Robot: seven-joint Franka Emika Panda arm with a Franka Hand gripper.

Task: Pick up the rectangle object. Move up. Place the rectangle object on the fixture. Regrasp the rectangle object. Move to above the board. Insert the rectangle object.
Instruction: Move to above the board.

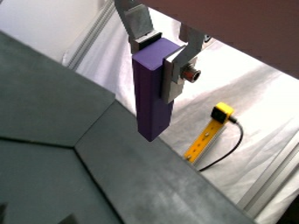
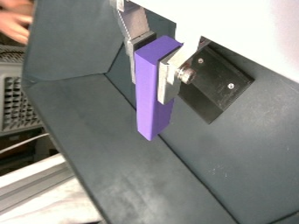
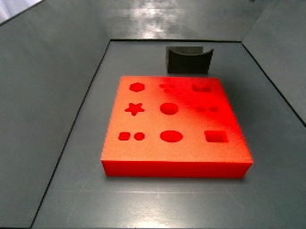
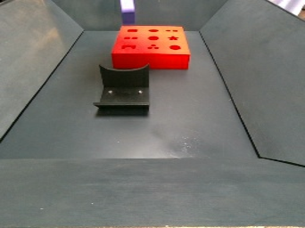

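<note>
1. While the gripper [image 1: 163,45] hangs high above the bench floor, its silver fingers [image 2: 136,24] clamp the upper end of the rectangle object [image 1: 152,92], which hangs upright in both wrist views.
2. Near the floor's far edge, the board [image 3: 174,125] lies flat.
3. Just beside one short edge of the board stands the fixture [image 4: 123,87], bare.

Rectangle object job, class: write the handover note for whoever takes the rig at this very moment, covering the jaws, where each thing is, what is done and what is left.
Gripper: jaws shut on the rectangle object, which hangs down from them, held at its upper end, in both wrist views. It is lifted well clear of the floor; in a side view only its lower tip shows at the frame's top edge, beyond the board.
Fixture: on the floor, nothing on it.
Board: flat on the floor, cut-outs all open.
Done: pick-up and lift.
Left: place on the fixture, regrasp, move above the board, insert.
</note>
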